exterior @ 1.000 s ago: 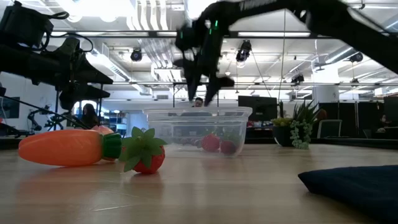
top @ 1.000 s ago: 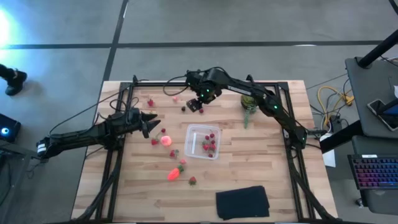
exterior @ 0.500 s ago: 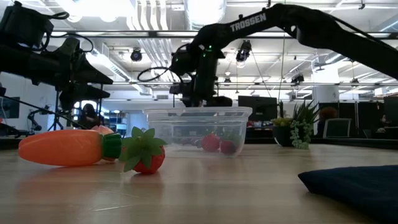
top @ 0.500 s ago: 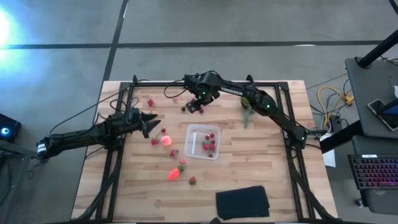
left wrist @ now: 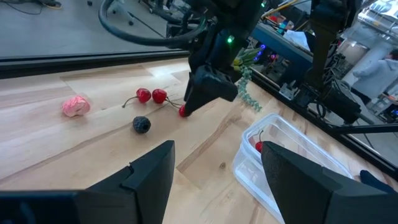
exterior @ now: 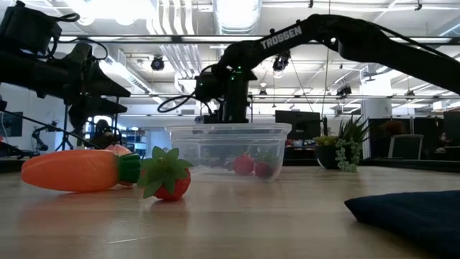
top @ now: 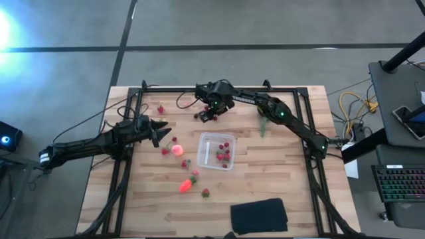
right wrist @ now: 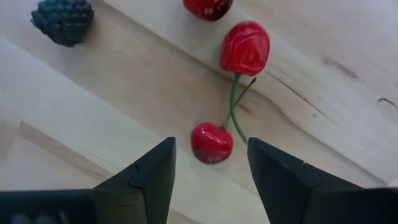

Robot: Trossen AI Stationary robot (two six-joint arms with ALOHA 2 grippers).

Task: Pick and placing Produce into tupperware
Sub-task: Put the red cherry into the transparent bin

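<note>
The right gripper, fingers apart, straddled a red cherry on the table's upper centre, nothing gripped. The left gripper hung open at left. The tupperware, centre frame, held several berries.

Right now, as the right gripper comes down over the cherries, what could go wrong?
1. The right gripper has its fingers open on either side of one cherry. Its stem crosses a second cherry's stem, so a lift may drag that one along or drop both.
2. The cherry is small and round; it may roll away as the fingers close.
3. The blackberry lies close and could get knocked.
</note>
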